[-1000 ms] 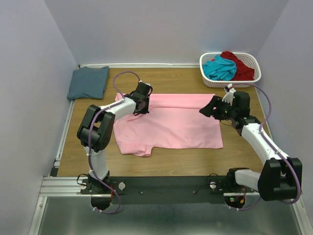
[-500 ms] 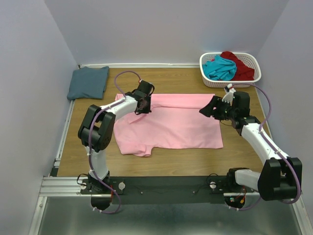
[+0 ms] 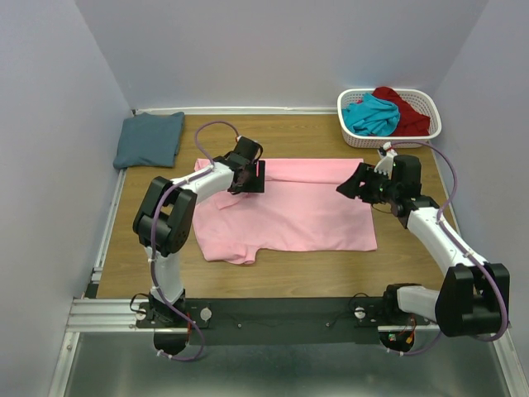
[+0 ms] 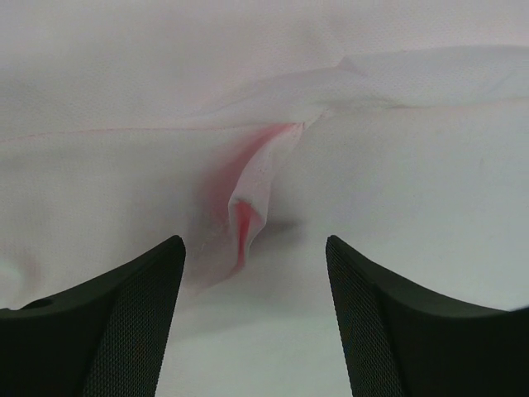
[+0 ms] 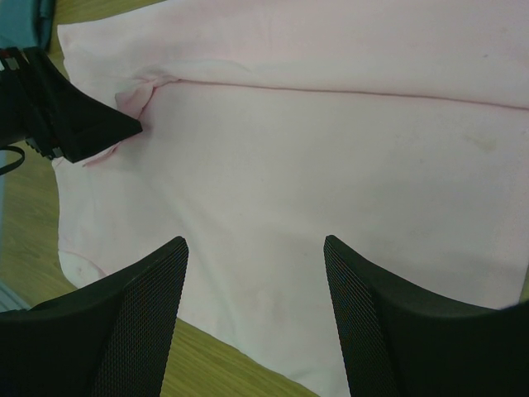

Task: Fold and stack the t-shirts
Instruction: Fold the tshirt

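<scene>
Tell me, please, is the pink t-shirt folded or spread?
Mostly spread: the pink t-shirt lies flat, one strip folded along its far edge.

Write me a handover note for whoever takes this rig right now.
Left gripper: open, low over the pink t-shirt; a small pucker stands between its fingers, not gripped.
Right gripper: open above the shirt's right side, holding nothing.
Things: pink t-shirt spread on the table, far edge seemingly folded over; blue-grey t-shirt folded at the far left corner; teal t-shirt and dark red t-shirt in the white basket.
Done: blue-grey one folded.
Left: finish folding pink, stack it, then the basket's two.
</scene>
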